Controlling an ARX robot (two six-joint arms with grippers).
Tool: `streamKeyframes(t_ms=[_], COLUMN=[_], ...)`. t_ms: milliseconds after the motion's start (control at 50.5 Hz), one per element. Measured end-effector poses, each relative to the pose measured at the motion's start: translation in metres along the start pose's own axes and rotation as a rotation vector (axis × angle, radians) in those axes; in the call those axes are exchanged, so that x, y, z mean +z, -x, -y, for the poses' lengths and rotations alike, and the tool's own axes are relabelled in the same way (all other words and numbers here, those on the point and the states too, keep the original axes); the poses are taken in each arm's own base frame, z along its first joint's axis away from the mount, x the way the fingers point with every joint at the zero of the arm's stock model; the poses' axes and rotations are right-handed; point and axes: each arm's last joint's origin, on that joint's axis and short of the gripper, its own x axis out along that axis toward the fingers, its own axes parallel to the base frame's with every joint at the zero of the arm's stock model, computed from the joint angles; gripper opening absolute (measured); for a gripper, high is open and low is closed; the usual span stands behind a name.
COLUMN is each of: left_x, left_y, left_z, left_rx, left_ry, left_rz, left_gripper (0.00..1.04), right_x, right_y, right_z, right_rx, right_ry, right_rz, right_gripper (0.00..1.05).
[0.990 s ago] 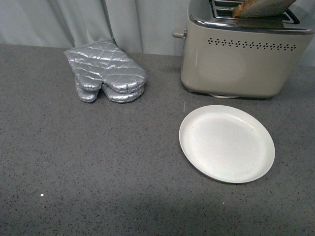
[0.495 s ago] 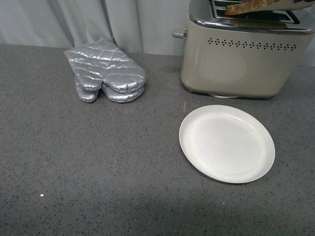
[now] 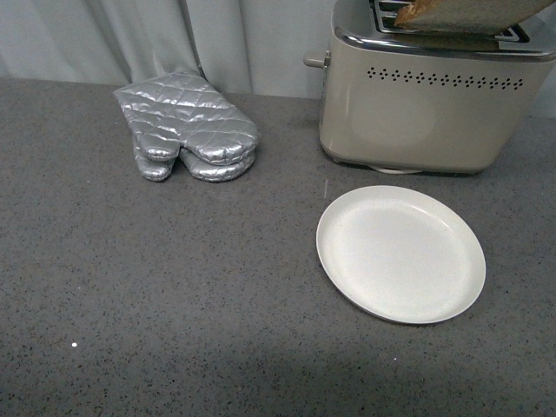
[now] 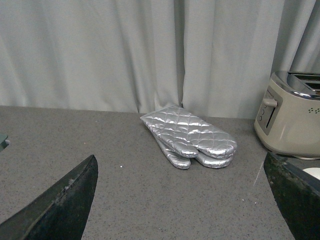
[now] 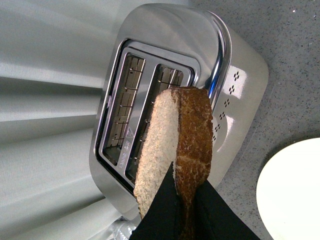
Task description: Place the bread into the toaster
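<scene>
The bread (image 5: 172, 150), a light-brown slice with a dark crust, is held edge-on in my right gripper (image 5: 177, 192), which is shut on it. It hangs above the near slot of the beige-grey toaster (image 5: 165, 95) with the chrome top. In the front view the bread (image 3: 473, 12) lies over the toaster (image 3: 417, 113) top at the upper right; the right gripper itself is out of that frame. My left gripper (image 4: 185, 200) is open and empty, low over the counter, with the toaster (image 4: 290, 117) to one side.
A silver quilted oven mitt (image 3: 187, 126) lies at the back left of the grey counter. A white plate (image 3: 400, 252) sits in front of the toaster, and also shows in the right wrist view (image 5: 292, 195). Grey curtains (image 4: 150, 50) hang behind.
The bread has tilted and shifted slightly over the toaster top, its face now turned more toward the camera. Nothing else has moved.
</scene>
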Motion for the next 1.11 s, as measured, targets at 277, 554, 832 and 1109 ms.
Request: streamKeyframes(t_ms=[277, 554, 832, 1109], left_x=[0.000, 0.000, 0.000, 0.000], left_y=[0.000, 0.000, 0.000, 0.000], left_z=[0.000, 0.000, 0.000, 0.000], left_rx=[0.000, 0.000, 0.000, 0.000], left_ry=[0.000, 0.000, 0.000, 0.000], left_rz=[0.000, 0.000, 0.000, 0.000], left_gripper=[0.98, 0.98, 0.98, 0.98], right_x=[0.008, 0.010, 0.019, 0.041], right_y=[-0.025, -0.031, 0.004, 0.052], right_z=[-0.015, -0.028, -0.030, 0.061], right_rx=[0.002, 0.108, 0.345, 0.546], right_ry=[0.011, 0.202, 0.543, 1.049], right_rz=[0.022, -0.003, 0.213, 0.478], right_gripper=[0.01, 0.40, 0.85, 0.88])
